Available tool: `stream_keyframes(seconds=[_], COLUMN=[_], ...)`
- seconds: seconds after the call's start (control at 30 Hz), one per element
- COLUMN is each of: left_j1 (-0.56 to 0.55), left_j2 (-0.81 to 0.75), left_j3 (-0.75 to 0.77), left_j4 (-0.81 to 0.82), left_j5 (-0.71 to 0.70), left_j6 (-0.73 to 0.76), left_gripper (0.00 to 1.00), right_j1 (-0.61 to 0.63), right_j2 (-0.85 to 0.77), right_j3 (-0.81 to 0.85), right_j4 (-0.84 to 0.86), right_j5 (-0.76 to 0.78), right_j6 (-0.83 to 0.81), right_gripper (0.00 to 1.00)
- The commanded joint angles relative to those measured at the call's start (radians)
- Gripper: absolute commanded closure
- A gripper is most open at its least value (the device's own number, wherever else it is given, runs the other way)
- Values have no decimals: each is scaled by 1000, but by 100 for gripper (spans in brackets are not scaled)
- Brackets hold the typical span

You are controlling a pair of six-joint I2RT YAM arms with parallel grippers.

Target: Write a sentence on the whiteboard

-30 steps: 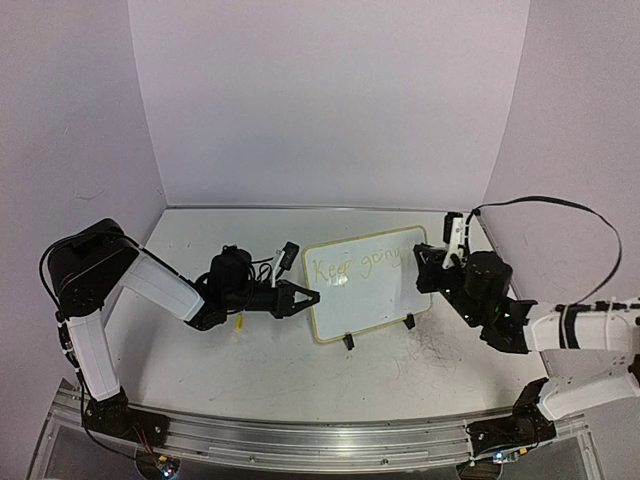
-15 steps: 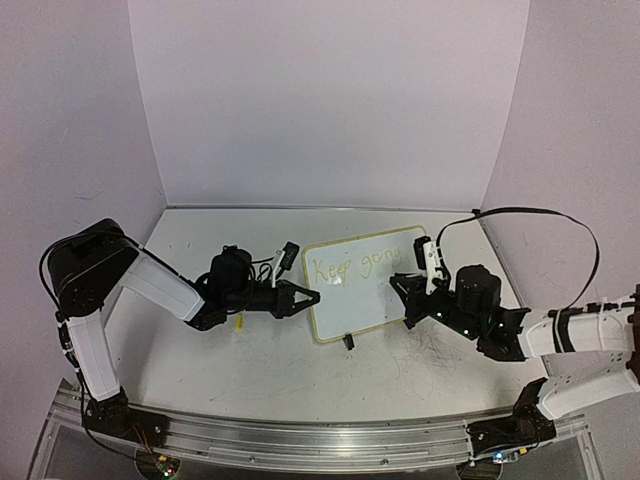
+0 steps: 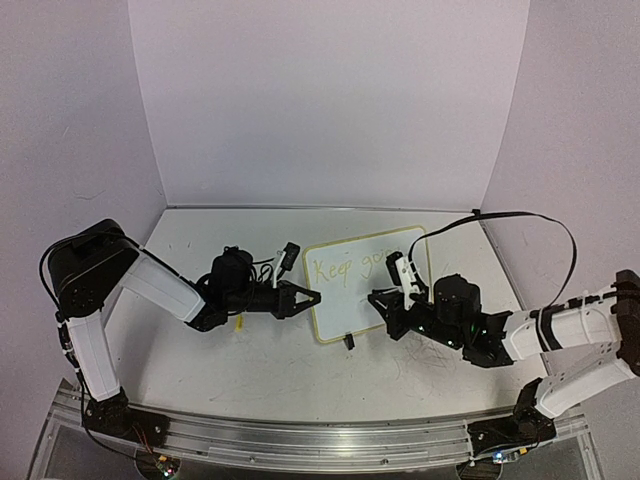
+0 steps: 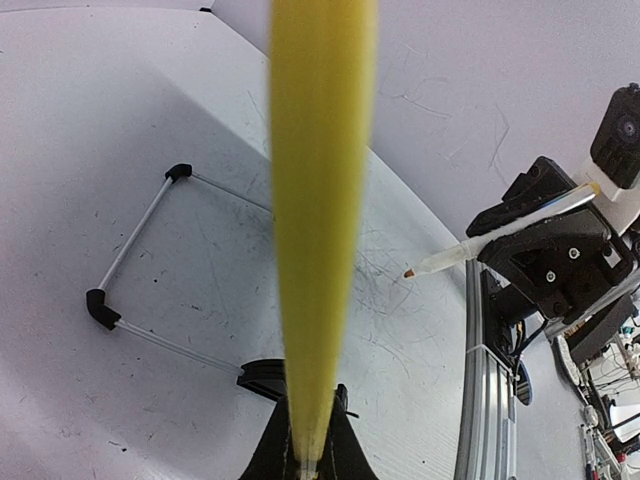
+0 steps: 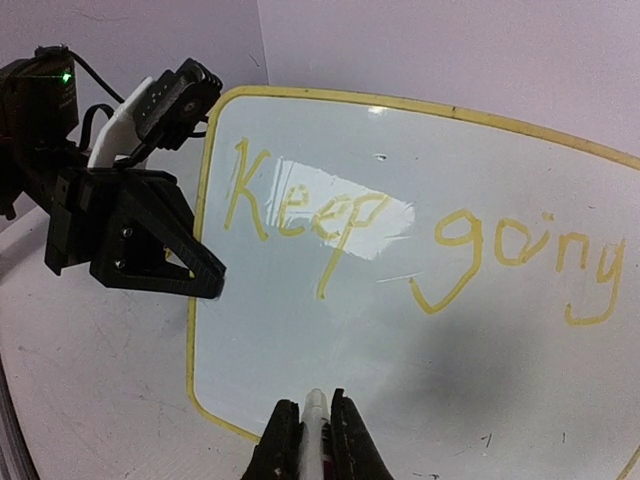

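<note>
White, scuffed tabletop (image 3: 250, 365) is seen nearest, and no container is to be made out on it or elsewhere, so nothing can be said of contents. A little farther in, at the right, the right gripper (image 3: 383, 303) is seen closed narrow on a marker (image 5: 315, 408). Its tip is pointed out between the fingers toward the lower, unwritten part of the whiteboard (image 3: 345, 308); whether the tip is touching the surface cannot be told. The whiteboard is found at the middle of the table, propped on a black clip foot (image 3: 348, 342). Its left edge is pinched in the tightly closed left gripper (image 3: 308, 297), and the yellow-green rim (image 4: 320, 200) is seen edge-on between those fingers in the left wrist view. Across the far, upper part of the board the sentence (image 5: 420, 235) is read as "Keep going" in pale yellow-green. A last word is judged to be wanting, and the step in hand is taken to be the start of a second line. For that to be done well, the tip should be set down at the left under the "K" and pressed lightly and evenly so the board is not pushed back. The left grip should be held firm, and the letters sized to match those above.
</note>
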Motion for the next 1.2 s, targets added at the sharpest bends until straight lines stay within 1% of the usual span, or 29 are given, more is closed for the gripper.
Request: stream_keyframes(seconds=[0.0,0.4,0.5,0.57,0.77,0.93,1.1,1.17], left_j1=[3,3,2,3,3,3,3,3], left_j2=[-15,-13,-17,-18,-26,-30,-42,-44], left_j3=[11,7,7,8,5,1,-4,-4], left_j4=[-29,-29,-29,-29,-29,-31,-32,-35], left_j5=[-49,-66,-69,-69,-69,-69,-69,-72], left_j6=[-24,-46,-45,-44,-39,-35,-29,-24], left_gripper=[100,100,100,100,100,100,100,100], right_j1=[17,31,31,30,29,21,27,45], right_j2=[17,63,70,62,11,12,18,38], right_j3=[59,155,174,178,177,201,174,161], right_j4=[36,14,12,12,28,29,30,28], right_j5=[12,32,76,134,241,217,134,123], right_j6=[-13,-47,-43,-38,-32,-44,-70,-111], right_gripper=[100,100,100,100,100,100,100,100])
